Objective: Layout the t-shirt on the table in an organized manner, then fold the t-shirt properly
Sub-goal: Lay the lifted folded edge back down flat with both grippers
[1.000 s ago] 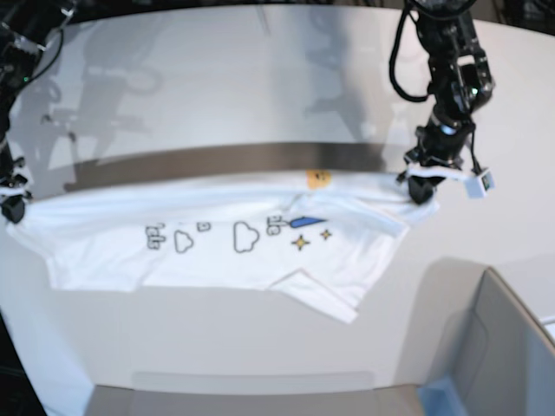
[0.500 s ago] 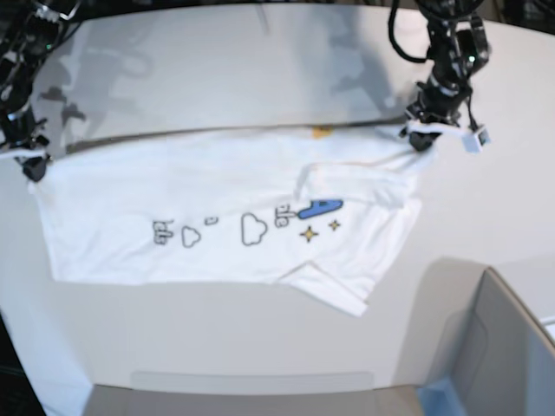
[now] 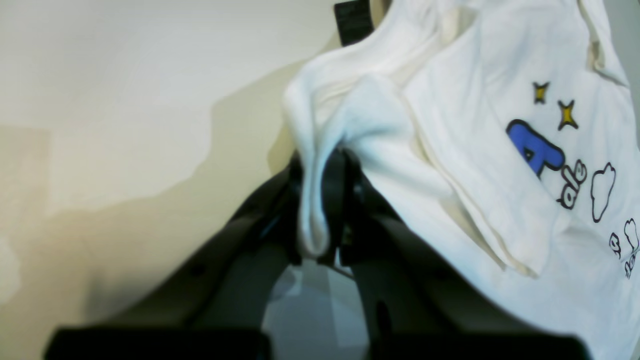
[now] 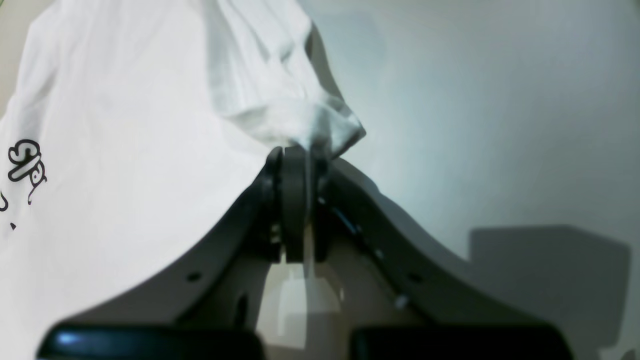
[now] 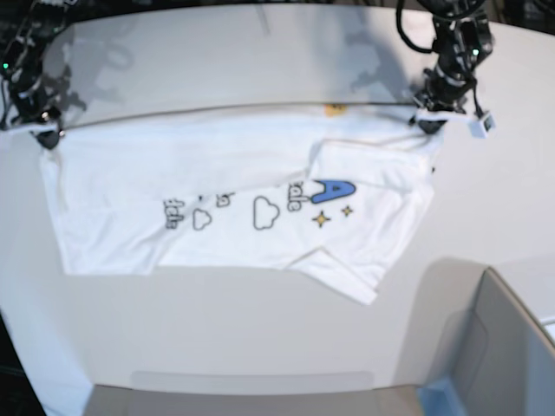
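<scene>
The white t-shirt (image 5: 234,186) lies print-up on the white table (image 5: 260,61), stretched sideways between my two grippers. A blue letter, clouds and yellow stars show near its middle; a flap is folded over at its right and its lower right corner is creased. My left gripper (image 5: 427,121) is shut on the shirt's far right corner, and the left wrist view shows cloth (image 3: 480,150) pinched in the gripper (image 3: 320,165). My right gripper (image 5: 45,137) is shut on the far left corner, seen pinching cloth (image 4: 125,125) in the right wrist view (image 4: 295,155). A black tag (image 3: 354,20) shows.
A grey bin-like box (image 5: 494,347) stands at the near right corner, close to the shirt's lower right tip. The table's curved near edge (image 5: 251,386) runs below the shirt. Bare tabletop lies beyond the shirt's far edge.
Both grippers have moved toward the far side of the table, dragging the shirt's top edge with them. The shirt has spread out and the blue letter has come further into view.
</scene>
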You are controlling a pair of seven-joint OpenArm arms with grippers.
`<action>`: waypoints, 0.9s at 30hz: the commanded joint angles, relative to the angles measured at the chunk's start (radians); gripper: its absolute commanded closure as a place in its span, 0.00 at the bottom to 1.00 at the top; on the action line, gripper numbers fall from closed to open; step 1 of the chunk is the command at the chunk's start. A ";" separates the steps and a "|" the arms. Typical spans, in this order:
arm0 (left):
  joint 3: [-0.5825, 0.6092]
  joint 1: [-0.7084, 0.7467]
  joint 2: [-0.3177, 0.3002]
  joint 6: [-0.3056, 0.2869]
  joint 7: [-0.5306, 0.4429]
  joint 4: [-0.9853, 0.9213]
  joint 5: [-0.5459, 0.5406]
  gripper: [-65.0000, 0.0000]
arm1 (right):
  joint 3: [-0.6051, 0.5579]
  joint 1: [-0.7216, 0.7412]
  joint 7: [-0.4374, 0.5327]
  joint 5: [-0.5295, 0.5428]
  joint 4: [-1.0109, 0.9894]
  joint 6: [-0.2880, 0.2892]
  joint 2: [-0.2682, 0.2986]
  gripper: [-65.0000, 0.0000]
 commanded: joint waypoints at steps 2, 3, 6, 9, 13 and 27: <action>-0.003 0.002 -0.009 -0.007 -0.019 0.018 0.001 0.95 | 0.007 -0.018 0.018 0.006 0.030 0.000 0.019 1.00; -0.003 0.002 -0.009 -0.005 -0.019 0.018 0.001 0.91 | 0.007 -0.027 0.018 0.006 0.036 0.002 0.019 1.00; -0.006 0.014 -0.009 -0.005 0.014 0.021 0.001 0.77 | 0.007 -0.050 0.018 0.006 0.069 0.002 0.018 1.00; -0.003 0.014 -0.009 -0.005 0.050 0.030 -0.002 0.68 | 0.004 -0.084 0.018 0.006 0.119 0.002 0.018 0.85; -0.003 0.014 -0.008 -0.001 0.057 0.080 -0.004 0.68 | -0.027 -0.133 0.018 0.006 0.213 0.002 0.016 0.67; -0.014 0.040 -0.003 0.002 0.132 0.143 -0.005 0.68 | -0.027 -0.144 0.017 0.003 0.342 0.000 -0.017 0.63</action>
